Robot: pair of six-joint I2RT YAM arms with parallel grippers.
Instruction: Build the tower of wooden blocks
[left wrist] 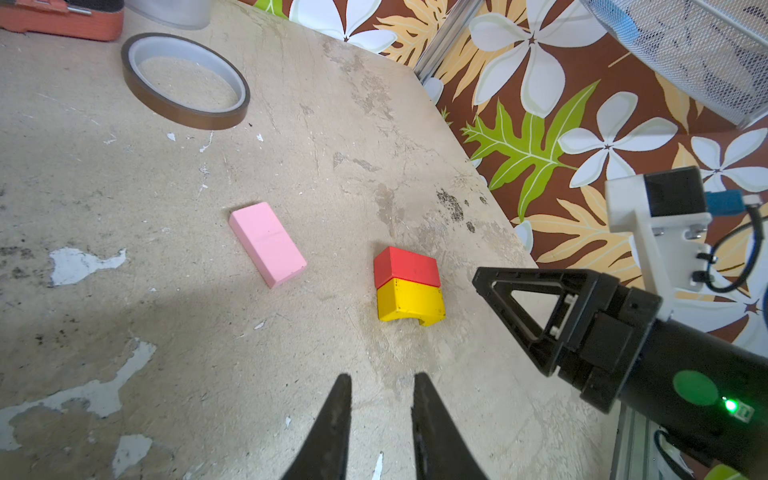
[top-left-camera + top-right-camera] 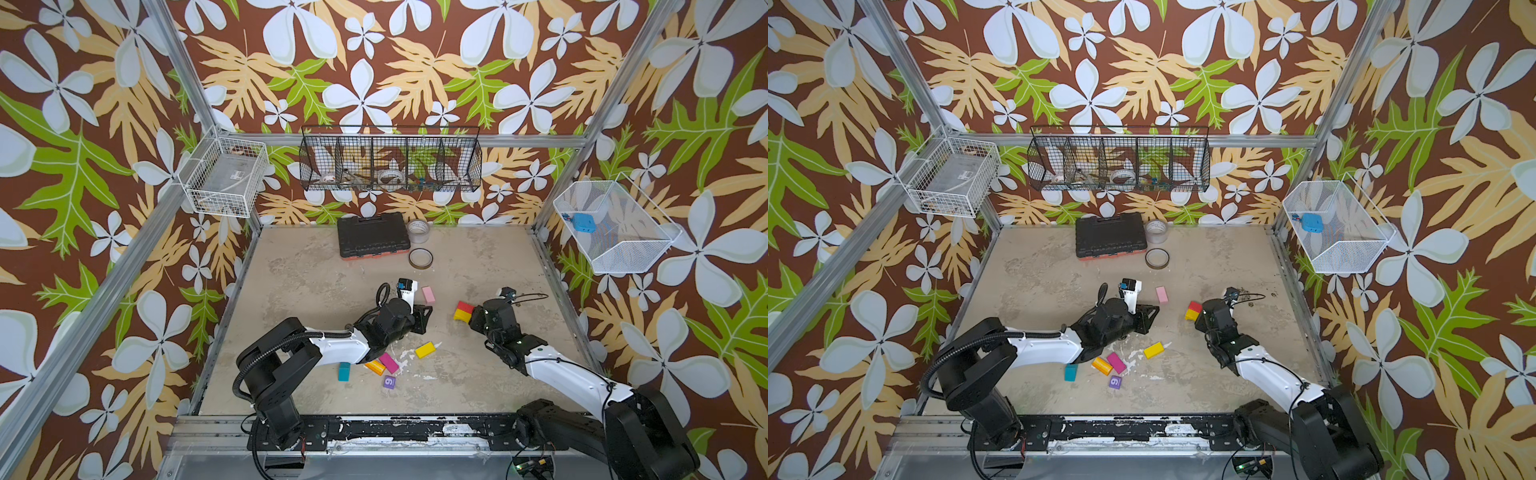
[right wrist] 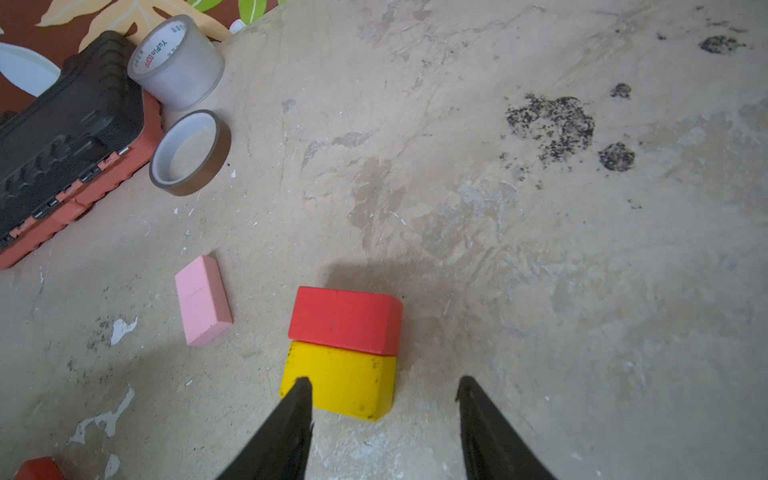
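Nearest the robot, the left gripper hangs empty with narrow jaws; the right gripper stands parted, empty, just short of a pair of blocks. That pair, a red rectangular wooden block lying against a yellow arched wooden block, stands just beside a flat pale-pink wooden block, with a brown tape ring farther beyond.

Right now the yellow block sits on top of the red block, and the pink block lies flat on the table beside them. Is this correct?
Not quite: neither block is on top. The red block sits beside the yellow block, as the right wrist view shows. The pink block does lie flat on the table beside them.
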